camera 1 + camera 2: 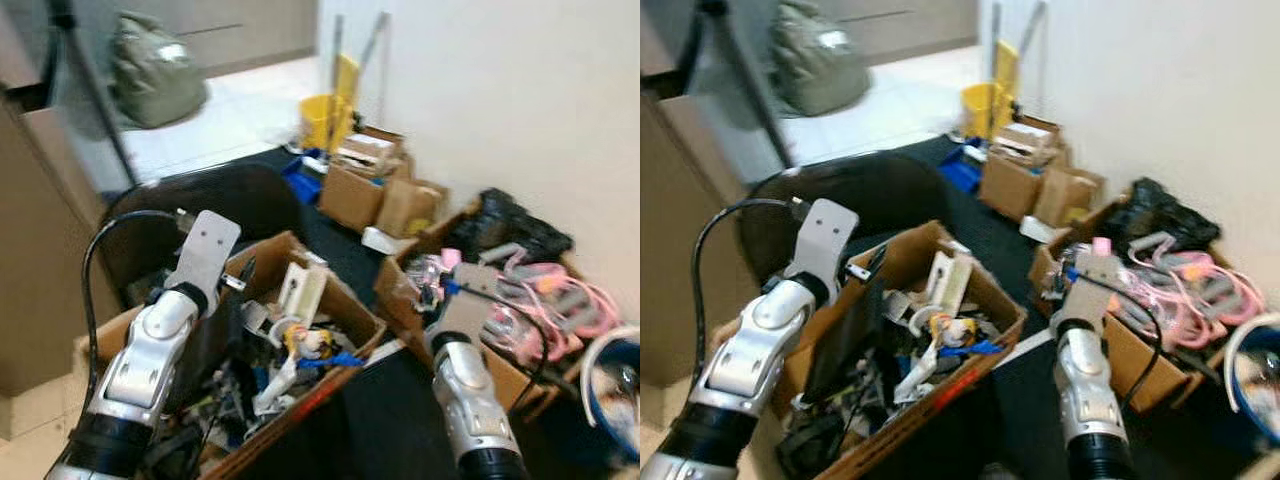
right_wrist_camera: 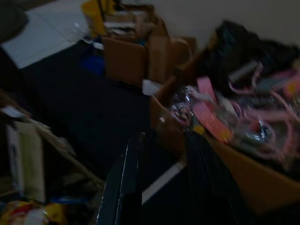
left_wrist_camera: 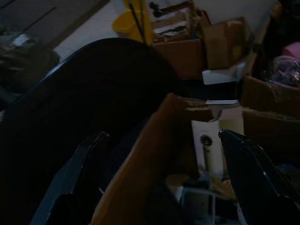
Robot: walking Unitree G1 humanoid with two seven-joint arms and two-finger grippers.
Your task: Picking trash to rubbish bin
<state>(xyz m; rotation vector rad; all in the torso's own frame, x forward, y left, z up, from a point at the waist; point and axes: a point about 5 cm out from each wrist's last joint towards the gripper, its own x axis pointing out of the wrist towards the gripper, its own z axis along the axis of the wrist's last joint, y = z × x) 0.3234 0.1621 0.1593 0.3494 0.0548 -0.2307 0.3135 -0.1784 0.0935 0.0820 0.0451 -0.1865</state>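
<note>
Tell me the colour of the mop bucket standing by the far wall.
Yellow; the plastic mop bucket shows best in the left eye view.

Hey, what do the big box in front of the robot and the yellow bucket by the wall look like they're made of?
The box looks like plain brown corrugated cardboard: matte, with folded flaps and a soft, worn rim. The bucket looks like moulded plastic: solid bright yellow, smooth and faintly shiny, though blur leaves that open.
</note>
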